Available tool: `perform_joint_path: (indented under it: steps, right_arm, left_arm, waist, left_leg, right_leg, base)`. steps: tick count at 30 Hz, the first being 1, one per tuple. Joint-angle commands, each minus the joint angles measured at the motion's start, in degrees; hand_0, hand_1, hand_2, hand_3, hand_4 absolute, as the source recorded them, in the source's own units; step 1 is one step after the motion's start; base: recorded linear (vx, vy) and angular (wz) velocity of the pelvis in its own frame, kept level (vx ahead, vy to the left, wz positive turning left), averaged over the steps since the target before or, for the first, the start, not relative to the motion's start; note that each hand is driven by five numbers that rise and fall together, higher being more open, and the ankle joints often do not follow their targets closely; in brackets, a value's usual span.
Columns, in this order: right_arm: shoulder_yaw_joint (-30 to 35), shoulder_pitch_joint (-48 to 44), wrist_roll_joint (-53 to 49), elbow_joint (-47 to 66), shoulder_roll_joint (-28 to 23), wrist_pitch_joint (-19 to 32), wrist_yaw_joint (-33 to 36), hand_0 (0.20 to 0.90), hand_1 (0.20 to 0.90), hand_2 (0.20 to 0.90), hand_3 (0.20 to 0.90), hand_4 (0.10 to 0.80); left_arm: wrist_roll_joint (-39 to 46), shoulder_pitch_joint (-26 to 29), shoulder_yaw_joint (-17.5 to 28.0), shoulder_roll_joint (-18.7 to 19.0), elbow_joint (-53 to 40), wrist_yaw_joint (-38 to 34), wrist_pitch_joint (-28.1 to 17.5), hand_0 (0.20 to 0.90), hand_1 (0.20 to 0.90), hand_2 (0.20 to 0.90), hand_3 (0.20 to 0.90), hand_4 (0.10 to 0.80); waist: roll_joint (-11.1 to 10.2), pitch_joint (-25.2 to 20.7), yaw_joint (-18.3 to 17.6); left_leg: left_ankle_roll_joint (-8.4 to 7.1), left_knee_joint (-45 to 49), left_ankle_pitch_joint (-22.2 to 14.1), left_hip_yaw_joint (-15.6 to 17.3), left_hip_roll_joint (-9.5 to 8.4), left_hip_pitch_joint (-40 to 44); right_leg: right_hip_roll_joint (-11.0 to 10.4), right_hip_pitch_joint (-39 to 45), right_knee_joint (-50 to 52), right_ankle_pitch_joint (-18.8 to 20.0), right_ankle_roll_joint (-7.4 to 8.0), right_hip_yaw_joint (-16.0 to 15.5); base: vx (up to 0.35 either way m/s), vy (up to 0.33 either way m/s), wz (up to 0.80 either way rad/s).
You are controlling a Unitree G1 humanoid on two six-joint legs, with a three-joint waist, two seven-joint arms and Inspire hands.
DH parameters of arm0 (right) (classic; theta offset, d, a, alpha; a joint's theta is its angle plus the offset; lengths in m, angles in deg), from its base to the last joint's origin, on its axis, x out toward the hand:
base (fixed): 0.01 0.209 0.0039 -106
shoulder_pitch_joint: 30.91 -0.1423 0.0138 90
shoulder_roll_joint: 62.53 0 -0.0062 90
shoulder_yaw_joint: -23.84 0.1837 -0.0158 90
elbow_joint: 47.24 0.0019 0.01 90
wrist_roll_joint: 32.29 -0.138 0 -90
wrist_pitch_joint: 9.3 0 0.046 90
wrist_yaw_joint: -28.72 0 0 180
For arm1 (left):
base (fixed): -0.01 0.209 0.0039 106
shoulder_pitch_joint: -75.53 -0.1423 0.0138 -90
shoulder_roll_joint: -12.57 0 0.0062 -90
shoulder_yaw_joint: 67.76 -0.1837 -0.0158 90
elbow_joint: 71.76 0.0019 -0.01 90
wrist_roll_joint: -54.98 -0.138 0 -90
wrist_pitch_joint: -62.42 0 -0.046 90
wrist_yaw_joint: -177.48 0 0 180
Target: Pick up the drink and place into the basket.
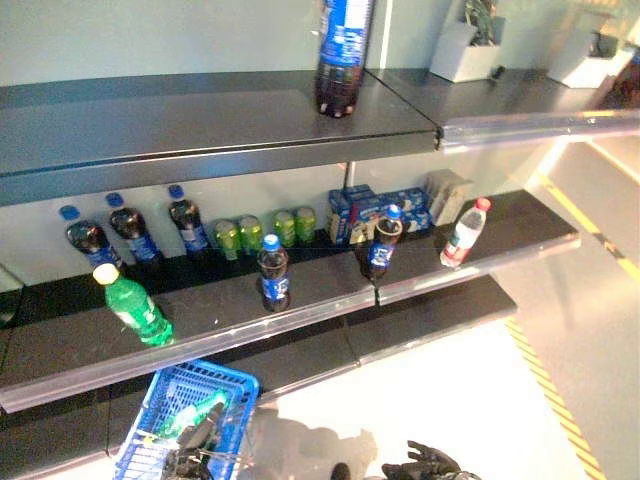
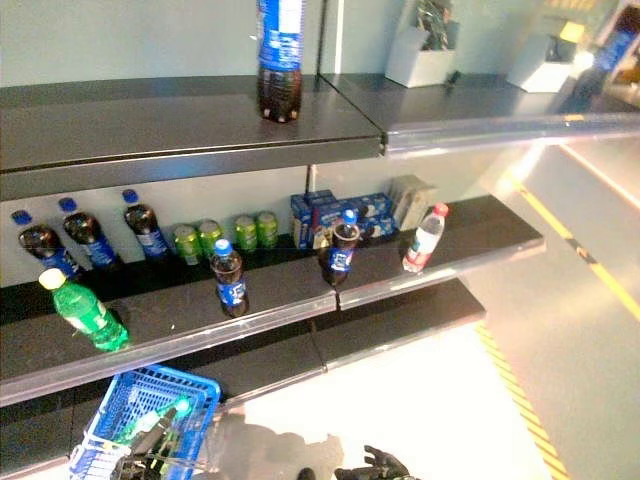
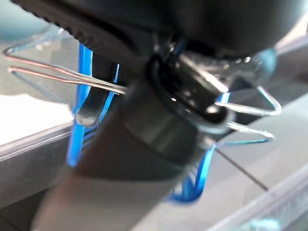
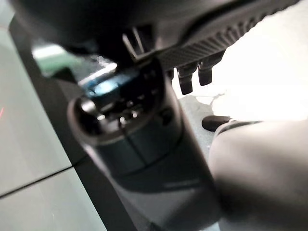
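Inspector: Where is the basket [image 1: 176, 398]?

Recorder: Blue, low at the robot's left, in front of the lowest shelf. Its wire handles [image 3: 57, 72] cross the left wrist view, and the left hand [image 1: 190, 440] is closed round them at the basket's near edge.

Inspector: And the drink?

Recorder: A green bottle [image 1: 192, 413] already lies on its side inside the basket, just beyond the left hand. A second green bottle with a yellow cap [image 1: 133, 305] stands tilted on the middle shelf [image 1: 300, 305], directly above the basket and well apart from both hands.

Inspector: State of the right hand [image 1: 425, 463]?

Recorder: Low at the bottom edge, right of the basket, over the pale floor [image 1: 430, 390]. It holds nothing. Its fingers look loosely spread in the head view; the right wrist view shows short dark fingertips [image 4: 192, 79] hanging free with nothing between them.

Inspector: Other stock on the shelf?

Recorder: Three dark cola bottles with blue caps [image 1: 135, 235] along the back at the left, two more [image 1: 273, 273] nearer the front, green cans [image 1: 265, 232], blue cartons [image 1: 365, 210] and a clear bottle with a red cap [image 1: 464, 234] leaning toward the right end. One large dark bottle [image 1: 342, 55] stands on the top shelf.
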Motion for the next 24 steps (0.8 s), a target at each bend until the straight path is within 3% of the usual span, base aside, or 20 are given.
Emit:
perform_joint_path:
  steps: [1,3,4,5,6,8,9,10,12,13,14,16,17,19,23,24]
  right_arm:
    - [-1.1,-2.2,-2.0,2.5,1.1,0.3,1.2,0.900,0.900,0.900,0.900,0.800]
    - [-1.1,-2.3,-2.3,3.8,1.4,-0.5,1.9,0.900,0.900,0.900,0.900,0.800]
    - [-1.3,-2.9,-1.8,3.3,2.1,-0.7,2.5,0.900,0.900,0.900,0.900,0.800]
    - [-1.9,-3.2,-1.9,3.3,2.5,-1.3,3.1,0.900,0.900,0.900,0.900,0.800]
    - [-2.0,-3.2,-1.7,3.3,2.9,-1.8,3.2,0.900,0.900,0.900,0.900,0.800]
    - [-1.6,-2.3,0.9,2.9,3.8,-0.4,1.3,0.900,0.900,0.900,0.900,0.800]
    - [-1.7,-2.0,1.6,2.8,3.8,0.0,0.8,0.900,0.900,0.900,0.900,0.800]
    - [-3.0,-1.7,2.6,3.3,3.7,0.2,0.6,0.900,0.900,0.900,0.900,0.800]
    - [-4.2,-2.1,2.1,3.5,3.4,0.2,1.4,0.900,0.900,0.900,0.900,0.800]
    - [-4.6,-2.5,1.6,3.1,3.3,1.1,1.8,0.900,0.900,0.900,0.900,0.800]
    - [-4.8,-2.8,0.6,2.9,3.5,2.0,2.5,0.900,0.900,0.900,0.900,0.800]
    - [-4.6,-3.2,0.0,2.5,3.6,2.5,2.9,0.900,0.900,0.900,0.900,0.800]
    - [-4.8,-3.6,-0.4,2.2,3.7,2.3,3.2,0.900,0.900,0.900,0.900,0.800]
    - [-5.5,-4.6,-1.2,2.7,3.3,1.3,2.0,0.900,0.900,0.900,0.900,0.800]
    - [-6.6,-4.9,1.8,3.4,2.8,0.9,-1.4,0.900,0.900,0.900,0.900,0.800]
    - [-7.5,-5.1,1.7,4.8,2.2,0.5,-1.3,0.900,0.900,0.900,0.900,0.800]
  left_arm:
    - [-2.0,-4.3,-2.5,-0.5,-1.7,2.7,-2.4,0.300,0.300,0.300,0.200,0.100]
    - [-1.3,-4.6,-2.2,-0.5,-1.3,2.9,-2.5,0.300,0.300,0.300,0.200,0.100]
    - [-0.2,-4.7,-1.7,-0.1,-0.6,2.6,-2.3,0.300,0.300,0.300,0.200,0.100]
    - [0.1,-4.7,-0.8,0.0,-0.2,2.1,-2.4,0.300,0.300,0.300,0.200,0.100]
    - [0.6,-4.6,-0.3,0.0,-0.1,1.8,-2.7,0.300,0.300,0.300,0.200,0.100]
    - [0.9,-3.8,0.9,0.7,-0.3,1.3,-2.5,0.300,0.300,0.300,0.200,0.100]
    - [0.8,-3.6,1.1,1.0,-0.4,1.2,-2.4,0.300,0.300,0.300,0.200,0.100]
    - [1.9,-2.5,0.7,1.7,-1.2,1.0,-2.1,0.300,0.300,0.300,0.200,0.100]
    - [3.7,-0.7,-1.0,2.1,-2.1,1.4,-2.1,0.300,0.300,0.300,0.200,0.100]
    - [3.7,0.5,-1.9,2.2,-2.4,2.2,-2.3,0.300,0.300,0.300,0.200,0.100]
    - [3.1,2.6,-3.7,2.4,-2.4,2.8,-2.2,0.300,0.300,0.300,0.200,0.100]
    - [2.4,4.2,-5.5,2.5,-3.6,1.4,-1.5,0.300,0.300,0.300,0.200,0.100]
    - [1.2,4.9,-6.4,2.4,-4.0,0.4,-1.3,0.300,0.300,0.300,0.200,0.100]
    - [0.7,5.6,-7.9,2.0,-4.8,-0.7,-1.8,0.300,0.300,0.300,0.200,0.100]
    - [0.7,5.6,-8.0,1.1,-4.9,-0.3,-3.7,0.300,0.300,0.300,0.200,0.100]
    - [2.1,5.3,-7.9,0.4,-5.1,0.5,-3.5,0.300,0.300,0.300,0.200,0.100]
  waist:
    - [2.0,1.7,2.8]
    - [2.5,1.5,3.7]
    - [2.1,1.2,3.9]
    - [1.7,0.7,4.3]
    - [1.3,0.3,4.4]
    - [1.0,-0.3,3.4]
    - [1.1,-0.5,3.3]
    - [1.5,-0.4,2.4]
    - [2.2,-0.2,2.3]
    - [2.3,0.1,2.2]
    - [2.2,0.4,1.3]
    - [2.3,0.4,0.5]
    - [2.4,0.4,0.0]
    - [2.7,0.5,-0.2]
    - [2.0,0.6,0.9]
    - [1.8,0.9,1.7]
  left_leg:
    - [4.25,-9.0,10.5,2.9,-7.23,-3.7]
    - [4.16,-9.6,11.6,3.2,-7.97,-5.8]
    - [5.25,-9.7,8.3,2.2,-8.46,-4.9]
    - [6.12,-11.4,6.8,0.1,-9.62,-3.5]
    - [6.93,-12.7,5.9,-0.2,-10.03,-2.4]
    - [8.70,-15.1,4.7,1.4,-8.86,0.8]
    - [8.84,-15.6,4.7,0.9,-8.42,1.3]
    - [8.55,-17.1,4.6,-0.3,-6.85,4.3]
    - [7.65,-16.6,4.7,-1.4,-5.21,4.6]
    - [7.24,-15.9,4.6,-2.7,-4.83,4.4]
    - [7.27,-14.9,3.9,-5.7,-4.66,3.9]
    - [6.93,-14.7,3.2,-8.4,-4.26,3.6]
    - [6.33,-15.1,2.9,-10.4,-3.33,4.1]
    - [4.26,-16.9,3.8,-12.2,0.24,5.0]
    - [1.06,-18.5,6.1,-11.8,5.88,4.6]
    - [-0.16,-19.4,8.8,-11.0,8.76,2.7]
  right_leg:
    - [4.0,5.0,2.6,-1.3,6.26,4.7]
    - [5.3,5.3,5.2,-3.4,5.68,4.4]
    - [5.7,5.0,8.1,-5.3,5.54,4.5]
    - [5.9,5.0,10.9,-5.0,6.32,4.8]
    - [6.0,4.6,14.7,-3.6,7.50,4.8]
    - [6.2,-0.3,29.7,3.1,11.79,5.0]
    - [6.3,-2.0,33.1,4.8,12.66,5.4]
    - [3.7,-6.4,37.2,5.1,13.42,5.7]
    - [-1.4,-6.2,29.0,1.7,11.79,5.1]
    - [-3.7,-5.5,21.8,1.9,11.01,6.5]
    - [-6.4,-5.2,12.9,4.4,10.81,11.5]
    - [-8.7,-4.8,9.0,6.8,11.56,15.7]
    - [-9.7,-4.3,7.4,8.2,12.15,18.6]
    - [-8.4,-2.4,6.3,3.4,12.91,18.7]
    - [-7.9,-0.1,4.3,0.2,12.09,14.0]
    - [-6.9,-0.4,4.7,-0.8,10.93,11.4]
  base:
    - [0.246,-0.180,-0.23]
    - [0.196,-0.124,0.03]
    - [0.240,-0.108,0.37]
    - [0.271,-0.103,0.32]
    - [0.239,-0.097,0.03]
    - [0.197,-0.118,-0.43]
    - [0.175,-0.192,-0.21]
    - [0.130,-0.229,0.00]
    - [0.056,-0.340,0.18]
    - [0.005,-0.540,0.42]
    - [0.026,-0.593,0.70]
    - [0.049,-0.511,0.77]
    - [0.038,-0.489,0.87]
    - [-0.008,-0.566,1.16]
    - [-0.080,-0.496,1.09]
    - [-0.251,-0.580,0.50]
